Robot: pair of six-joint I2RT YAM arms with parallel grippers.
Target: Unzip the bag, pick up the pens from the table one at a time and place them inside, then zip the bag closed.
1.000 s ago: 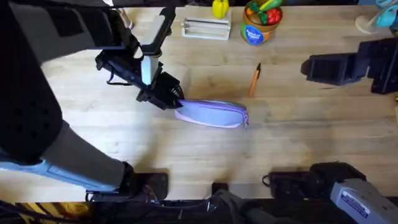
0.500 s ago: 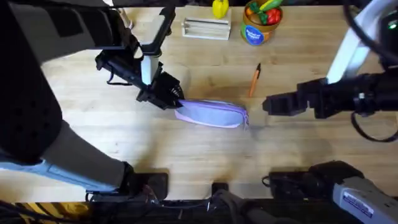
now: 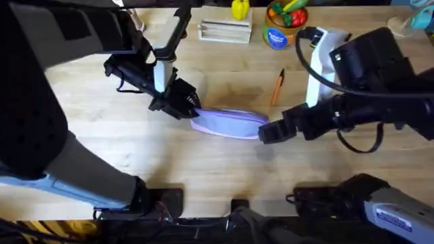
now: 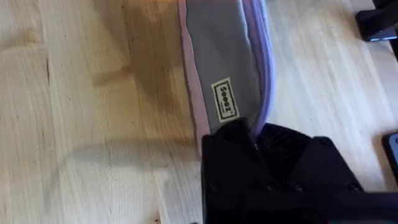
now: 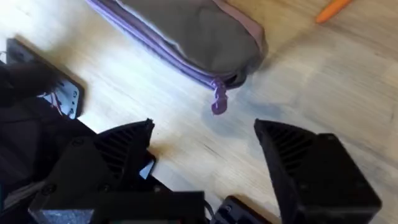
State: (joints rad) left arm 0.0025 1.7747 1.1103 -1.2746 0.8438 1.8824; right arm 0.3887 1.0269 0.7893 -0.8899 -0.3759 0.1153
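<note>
The lavender bag point(image 3: 229, 123) lies lengthwise in the middle of the table point(image 3: 203, 169), its zipper closed. My left gripper point(image 3: 190, 110) is shut on the bag's left end; the left wrist view shows the black fingers point(image 4: 252, 134) pinching the fabric just below the label. My right gripper point(image 3: 266, 132) is open at the bag's right end. In the right wrist view the purple zipper pull point(image 5: 218, 99) hangs just ahead of the gap between its spread fingers point(image 5: 205, 140). One orange pen point(image 3: 277, 88) with a black end lies on the wood behind the bag.
A white slatted rack point(image 3: 225, 30), a yellow object point(image 3: 239, 9) and a tin of toy vegetables point(image 3: 283, 24) stand along the far edge. A pale blue item point(image 3: 413, 20) sits at the far right corner. Bare wood lies in front of the bag.
My right arm has swung in from the right side and lowered its open gripper to the bag's right end. The left gripper, bag and pen have stayed put.
</note>
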